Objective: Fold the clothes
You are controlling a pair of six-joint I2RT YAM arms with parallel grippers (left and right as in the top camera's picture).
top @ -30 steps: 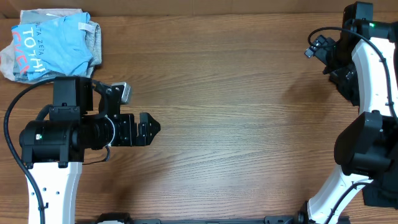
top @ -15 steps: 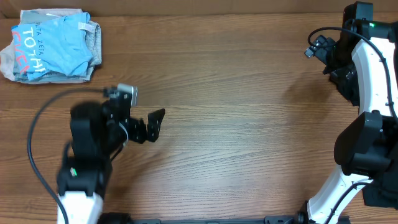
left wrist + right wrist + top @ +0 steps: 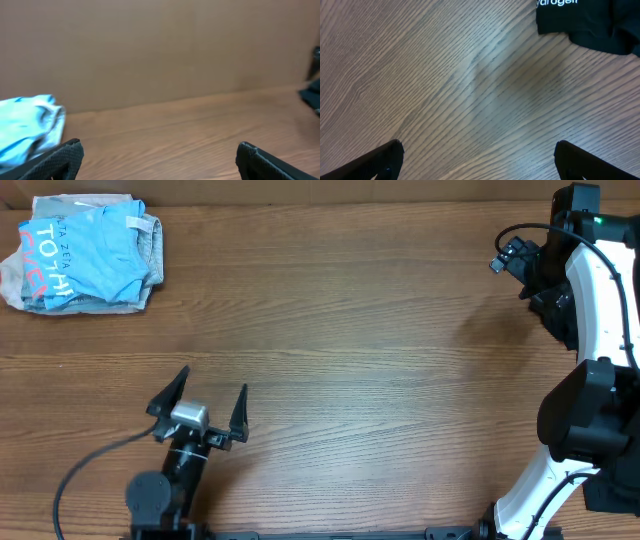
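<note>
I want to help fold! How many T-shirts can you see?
2. A sky-blue T-shirt lies folded in the table's far left corner, on pale shorts. A black T-shirt shows at the right wrist view's top edge. Others may be hidden.

Place: robot lab bench
Surface: wood-grain table (image 3: pixel 380 380)
Backdrop: plain brown board (image 3: pixel 160 50) along the far edge
Equipment: cabled left arm (image 3: pixel 160 490) and right arm (image 3: pixel 600 300), mounted at the near edge

"ZETA" on sky-blue T-shirt (image 3: pixel 92 258)
</note>
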